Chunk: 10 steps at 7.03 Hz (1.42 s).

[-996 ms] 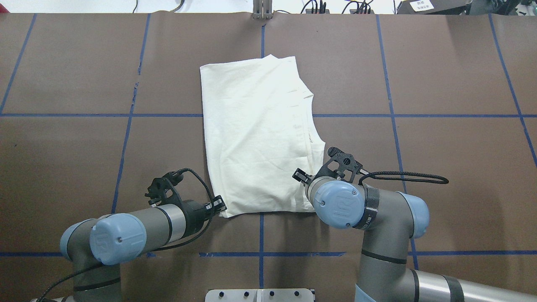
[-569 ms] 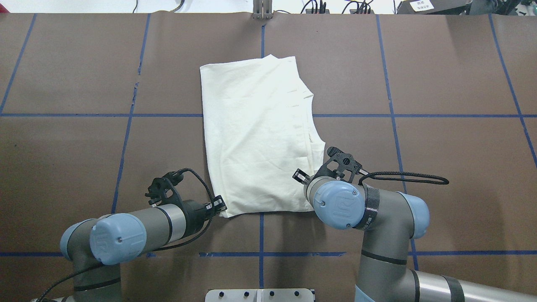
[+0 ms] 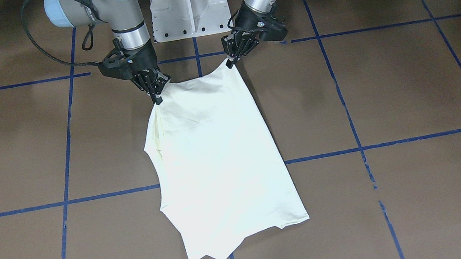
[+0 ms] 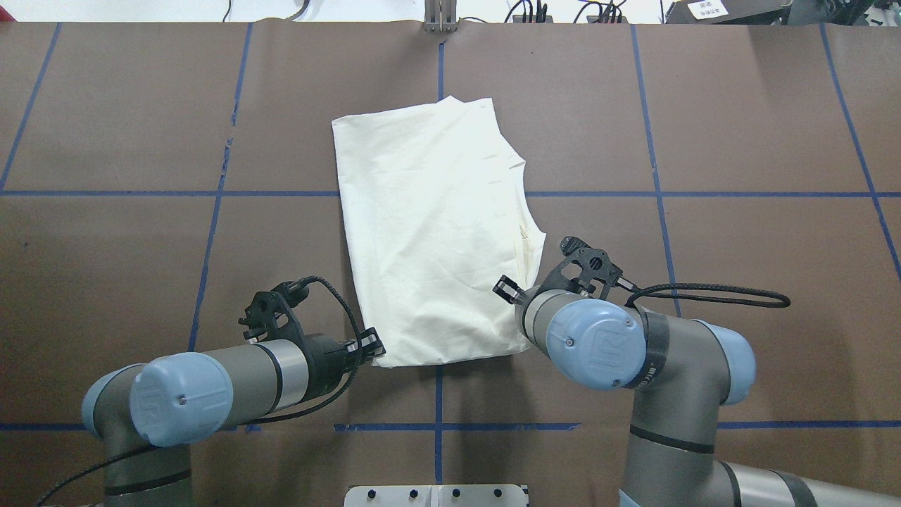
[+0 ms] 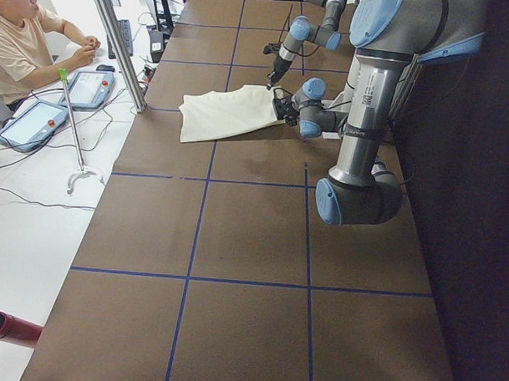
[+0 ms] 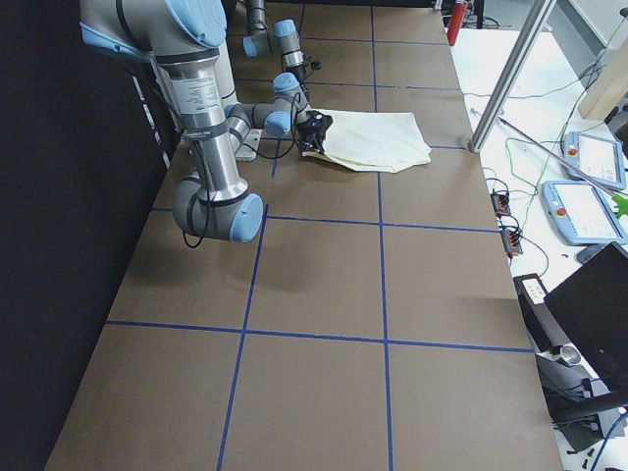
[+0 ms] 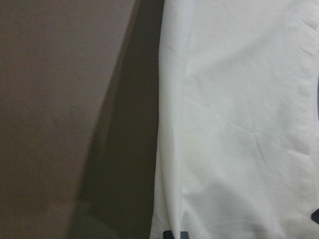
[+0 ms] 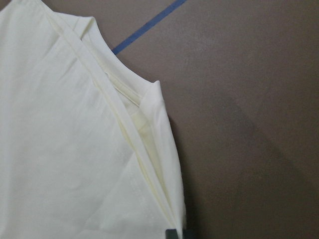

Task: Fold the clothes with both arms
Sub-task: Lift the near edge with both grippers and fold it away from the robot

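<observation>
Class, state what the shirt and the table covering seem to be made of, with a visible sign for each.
The shirt: soft matte cream cloth, likely cotton; it creases and shows stitched hems. The table covering: matte brown sheet, perhaps paper; flat, unglossy.

Table [image 4: 739,105]: brown cover lying flat over the whole top.
Tape [image 4: 211,239]: blue lines running across the cover, forming a grid of large squares.
Pedestal [image 3: 187,5]: white, standing at the table's edge on the robot's side.
Bench [image 5: 36,208]: white, running along the table's opposite side.
Person [image 5: 25,40]: in a tan shirt, sitting at the bench, leaning over it.
Pendants [image 5: 91,89]: two, lying on the bench near the person, cables trailing off.
Post [image 5: 117,48]: metal, rising at a slant where bench and table are meeting.
Red cylinder [image 5: 11,328]: lying on the bench, partly cut off by the frame edge.
Laptop [image 6: 589,304]: black, sitting on the bench, partly cropped.
</observation>
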Motion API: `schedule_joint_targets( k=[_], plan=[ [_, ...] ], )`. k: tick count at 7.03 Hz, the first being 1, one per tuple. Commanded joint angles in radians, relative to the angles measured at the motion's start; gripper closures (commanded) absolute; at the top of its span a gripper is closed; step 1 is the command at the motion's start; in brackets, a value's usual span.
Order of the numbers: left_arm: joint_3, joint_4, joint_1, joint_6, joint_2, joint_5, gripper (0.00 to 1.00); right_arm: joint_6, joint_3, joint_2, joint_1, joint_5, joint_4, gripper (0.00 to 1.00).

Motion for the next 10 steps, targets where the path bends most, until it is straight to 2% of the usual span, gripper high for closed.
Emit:
schedule_joint_targets(
  k=[1,2,3,4,5,8,9,10],
  plan=[
    [-0.284,0.320,-0.001,0.014,-0.003,-0.070,1.00,0.032,0.219,-0.031,-0.031,0.007,-0.179,1.00],
    [-0.430,0.500,-0.001,0.014,-0.031,-0.097,1.00,0.069,0.326,-0.033,-0.065,0.008,-0.274,1.00],
    [-0.469,0.641,0.002,0.014,-0.102,-0.097,1.00,0.071,0.340,-0.032,-0.083,0.005,-0.306,1.00],
    [-0.420,0.662,-0.003,0.033,-0.129,-0.094,1.00,0.068,0.300,-0.015,-0.089,0.007,-0.303,1.00],
    [-0.383,0.662,-0.057,0.115,-0.140,-0.095,1.00,0.054,0.236,0.020,-0.058,0.003,-0.300,1.00],
    [-0.207,0.652,-0.275,0.331,-0.200,-0.149,1.00,-0.002,0.069,0.155,0.067,0.007,-0.298,1.00],
    [-0.127,0.580,-0.308,0.352,-0.204,-0.151,1.00,-0.009,-0.012,0.191,0.096,0.007,-0.262,1.00],
    [-0.034,0.505,-0.329,0.355,-0.206,-0.151,1.00,-0.013,-0.128,0.209,0.119,0.005,-0.146,1.00]
  ],
)
